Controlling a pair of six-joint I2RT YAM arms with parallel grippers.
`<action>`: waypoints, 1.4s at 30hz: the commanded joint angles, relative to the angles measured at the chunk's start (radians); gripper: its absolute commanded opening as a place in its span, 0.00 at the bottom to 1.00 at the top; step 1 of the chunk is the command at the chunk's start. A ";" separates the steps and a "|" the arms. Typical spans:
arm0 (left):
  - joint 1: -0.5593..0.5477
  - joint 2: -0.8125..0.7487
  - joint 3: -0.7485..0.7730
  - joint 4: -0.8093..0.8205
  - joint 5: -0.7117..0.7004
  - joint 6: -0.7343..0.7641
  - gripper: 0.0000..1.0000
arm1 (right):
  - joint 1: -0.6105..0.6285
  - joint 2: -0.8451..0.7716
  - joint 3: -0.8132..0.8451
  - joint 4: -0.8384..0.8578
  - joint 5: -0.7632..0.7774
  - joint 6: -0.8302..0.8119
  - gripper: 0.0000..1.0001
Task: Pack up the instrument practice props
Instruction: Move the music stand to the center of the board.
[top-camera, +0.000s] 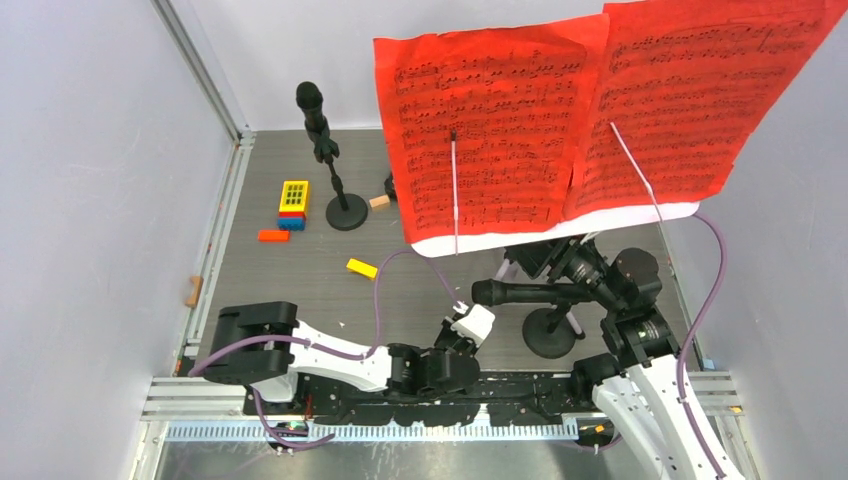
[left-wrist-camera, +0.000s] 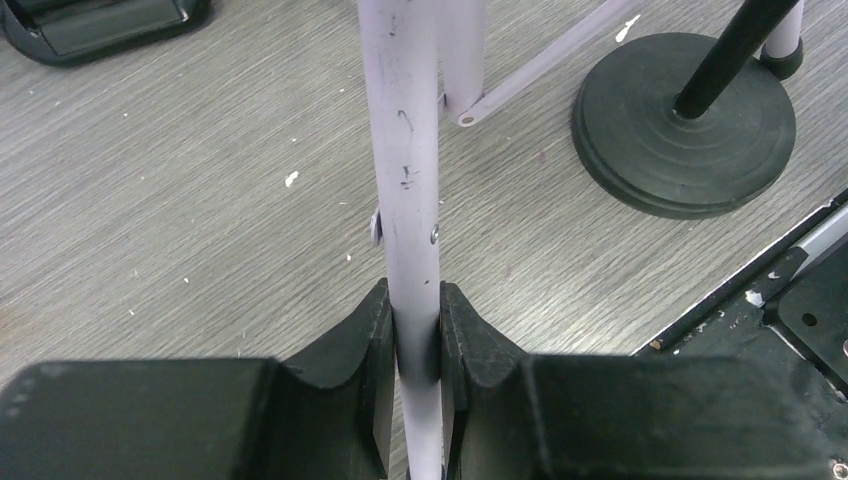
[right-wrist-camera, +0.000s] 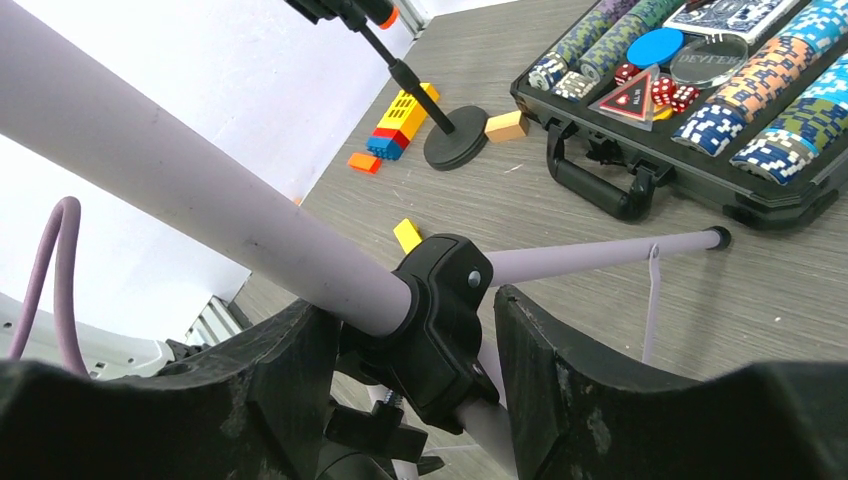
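Note:
The white music rack (top-camera: 560, 222) stands at the back right, and two red sheet-music pages (top-camera: 480, 130) cover its face. My left gripper (left-wrist-camera: 415, 300) is shut on one pale lilac tripod leg (left-wrist-camera: 405, 150) low over the floor; in the top view this gripper (top-camera: 462, 322) is in front of the rack. My right gripper (right-wrist-camera: 415, 305) is closed around the black collar (right-wrist-camera: 445, 310) where the legs meet the pole (right-wrist-camera: 180, 180). One black microphone (top-camera: 312, 105) stands upright at the back left. Another microphone (top-camera: 520, 292) lies level on its round-based pole (top-camera: 550, 335) between my two arms.
An open black case of poker chips (right-wrist-camera: 700, 170) sits behind the rack's legs. Small toy blocks lie on the left: a yellow and blue stack (top-camera: 293, 203), an orange one (top-camera: 272, 236), a yellow one (top-camera: 361, 267). White walls close both sides.

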 joint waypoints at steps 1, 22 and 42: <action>-0.058 0.002 -0.057 -0.242 0.089 -0.030 0.00 | 0.059 0.087 -0.045 -0.036 0.164 0.067 0.39; -0.058 0.004 -0.033 -0.446 0.030 -0.034 0.00 | 0.145 -0.006 -0.033 -0.206 0.409 -0.029 0.38; -0.098 -0.004 0.003 -0.567 -0.004 -0.049 0.00 | 0.145 -0.048 0.046 -0.205 0.488 -0.088 0.82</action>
